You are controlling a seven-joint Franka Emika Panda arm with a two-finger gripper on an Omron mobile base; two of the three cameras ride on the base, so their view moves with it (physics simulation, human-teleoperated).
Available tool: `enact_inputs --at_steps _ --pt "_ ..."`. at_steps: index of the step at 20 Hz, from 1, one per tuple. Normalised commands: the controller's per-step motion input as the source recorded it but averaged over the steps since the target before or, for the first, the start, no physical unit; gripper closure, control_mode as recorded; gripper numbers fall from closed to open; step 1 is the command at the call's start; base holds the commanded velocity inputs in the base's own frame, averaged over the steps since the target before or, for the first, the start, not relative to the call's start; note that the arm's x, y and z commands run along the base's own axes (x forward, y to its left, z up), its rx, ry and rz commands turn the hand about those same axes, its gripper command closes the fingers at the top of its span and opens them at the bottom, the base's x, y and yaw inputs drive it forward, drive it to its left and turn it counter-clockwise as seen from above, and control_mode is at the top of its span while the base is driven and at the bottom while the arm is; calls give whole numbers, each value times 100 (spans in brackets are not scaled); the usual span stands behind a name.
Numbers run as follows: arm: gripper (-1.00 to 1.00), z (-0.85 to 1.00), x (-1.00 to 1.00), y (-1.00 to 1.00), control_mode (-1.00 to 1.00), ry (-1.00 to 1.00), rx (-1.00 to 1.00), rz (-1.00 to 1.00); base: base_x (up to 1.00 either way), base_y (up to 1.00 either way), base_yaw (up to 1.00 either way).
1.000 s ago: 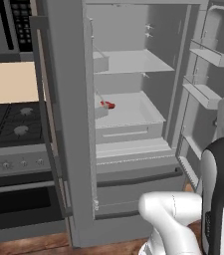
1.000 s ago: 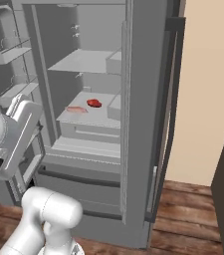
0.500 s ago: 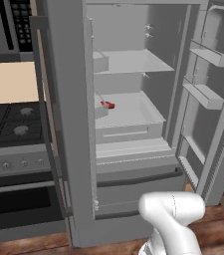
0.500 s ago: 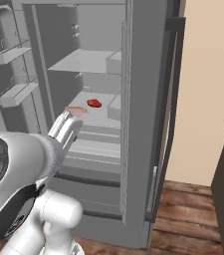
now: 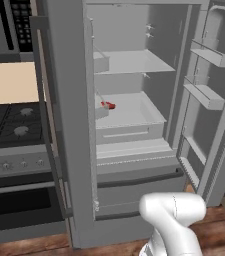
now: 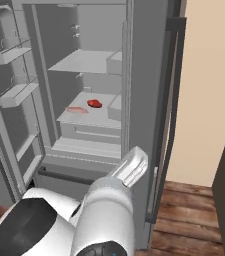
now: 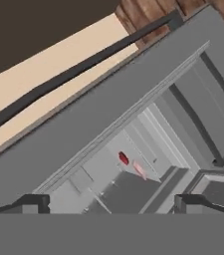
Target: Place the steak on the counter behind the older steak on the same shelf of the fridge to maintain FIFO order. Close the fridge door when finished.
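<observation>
1. My gripper (image 7: 111,203): the two dark fingertips stand wide apart at the bottom of the hand view, released, with nothing between them.
2. Fridge (image 6: 139,75): it lies ahead of my gripper with its door (image 5: 219,100) swung open; the hand view is rolled, so the cabinet runs diagonally across it.
3. Steak (image 6: 94,103): bright red, it rests well ahead of my fingertips, between their lines of sight, on the wide pale shelf (image 6: 91,129) with the raised front lip.
4. Paler pink cut (image 6: 76,109): it lies on the same shelf just beside the red steak, apart from it and nearer the shelf's front; in the hand view it sits nearer my fingertips than the red piece.
5. Dark bar handle (image 6: 166,100): it runs down the open door, far beyond my gripper, in front of a beige wall (image 6: 209,90).
6. Black gas stovetop (image 5: 6,122): it stands beside the fridge in the left base view.
</observation>
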Motion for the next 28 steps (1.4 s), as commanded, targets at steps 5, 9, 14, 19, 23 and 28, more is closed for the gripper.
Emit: enact_inputs --at_steps 5,9,14,19,23,28 --pt "-100 -31 34 -64 -100 -13 16 2 0 0 0" --pt "-100 -35 67 -53 -100 -1 8 13 0 0 0" --pt "-100 -38 59 -41 -100 -3 1 14 0 0 0" --pt "-100 -36 32 -41 -100 -7 0 11 0 0 0" --pt "-100 -32 15 -36 -100 -3 0 6 0 0 0" --pt "-100 -25 13 -35 -100 -7 0 12 0 0 0"
